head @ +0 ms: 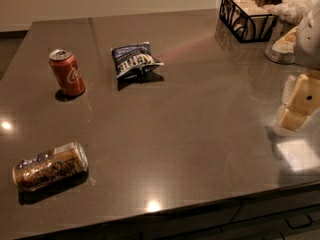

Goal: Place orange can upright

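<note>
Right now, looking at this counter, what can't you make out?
From the camera view:
- Gripper, low at the right edge over the counter: partly cut off by the frame.
- Orange can, on its side at front left: the side against the counter is hidden, and the pale lettering is too small to read.
- Black wire basket, back right: its contents are partly hidden by its front side.

Single view, high, angled down across countertop; mid-range; jaws at frame's right edge.
</note>
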